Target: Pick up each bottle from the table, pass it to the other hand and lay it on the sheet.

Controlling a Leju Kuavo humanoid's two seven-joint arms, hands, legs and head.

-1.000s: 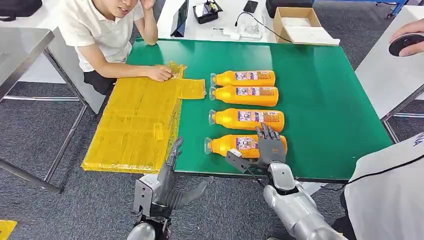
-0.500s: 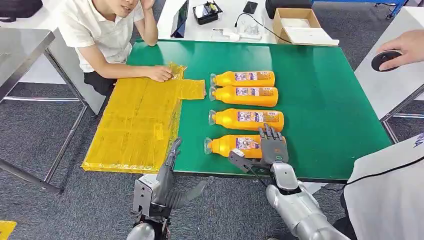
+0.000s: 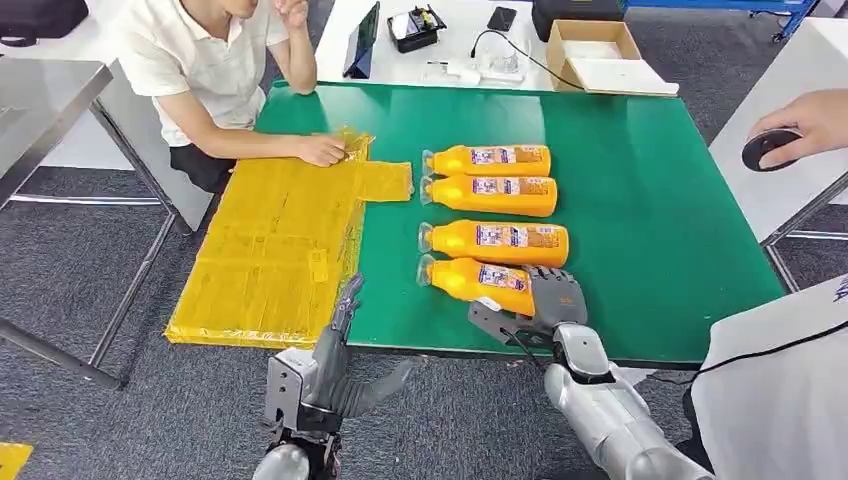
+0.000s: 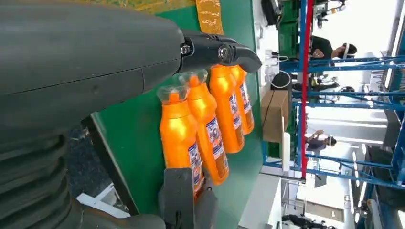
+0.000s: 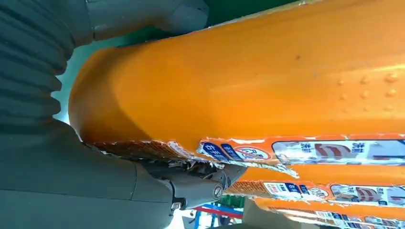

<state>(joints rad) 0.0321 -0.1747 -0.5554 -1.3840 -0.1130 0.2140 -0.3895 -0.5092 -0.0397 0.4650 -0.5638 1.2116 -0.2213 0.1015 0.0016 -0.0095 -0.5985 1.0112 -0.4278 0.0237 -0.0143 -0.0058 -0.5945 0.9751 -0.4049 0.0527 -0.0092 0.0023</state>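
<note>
One yellow sheet (image 3: 270, 245) is lying over the left edge of the green table (image 3: 640, 200), with a person's hand (image 3: 322, 149) resting on its far corner. The left hand (image 3: 340, 375) is hovering below the near table edge, fingers spread and holding nothing. Four orange bottles (image 3: 492, 190) are lying in a column mid-table. The right hand (image 3: 545, 305) is gripping the nearest bottle (image 3: 475, 280), tilting it askew beside the third.

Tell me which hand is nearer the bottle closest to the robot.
Right. The right hand grips the nearest bottle at its base end, fingers wrapped over it. The left hand hangs off the table's near edge, apart from that bottle, beside the yellow sheet.
</note>
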